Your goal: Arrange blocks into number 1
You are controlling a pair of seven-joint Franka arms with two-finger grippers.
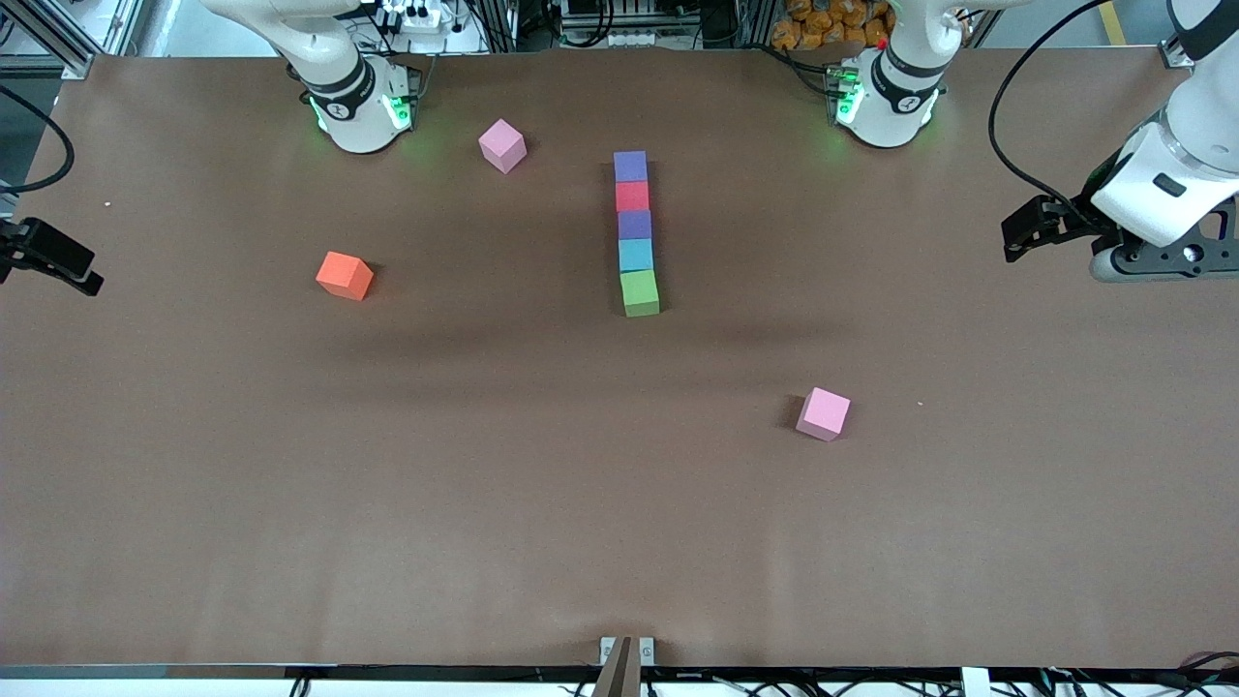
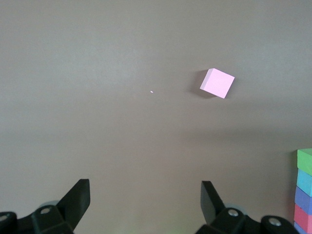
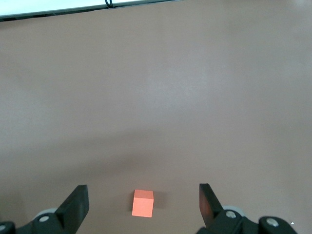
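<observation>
Brown paper covers the whole table (image 1: pixel 290 484), and we note both arms drawn back to its ends. Left gripper (image 1: pixel 1028 232) hangs over the table edge at the left arm's end, fingers (image 2: pixel 78 197) spread wide and holding nothing; its wrist view looks down on bare paper, one pink cube (image 2: pixel 217 83) and the end of the coloured row. Right gripper (image 1: pixel 48 259) hangs over the edge at the right arm's end, likewise spread open and empty, with the orange cube (image 3: pixel 143 203) on the paper below its camera. Moving outward to the work itself: the five blocks (image 1: pixel 635 233) lie in one straight column near the middle of the table, between the two bases, each touching the next. From farthest from the front camera to nearest we read purple block (image 1: pixel 630 166), red block (image 1: pixel 632 196), second purple block (image 1: pixel 635 225), light blue block (image 1: pixel 636 255), green block (image 1: pixel 640 292). The column is slightly slanted but reads as a single stroke. We judge the figure 1 complete. The orange cube and both pink cubes, the other (image 1: pixel 502 145) near the right arm's base, lie well apart from the column and seem unneeded. With both arms waiting, nothing appears left to do.
</observation>
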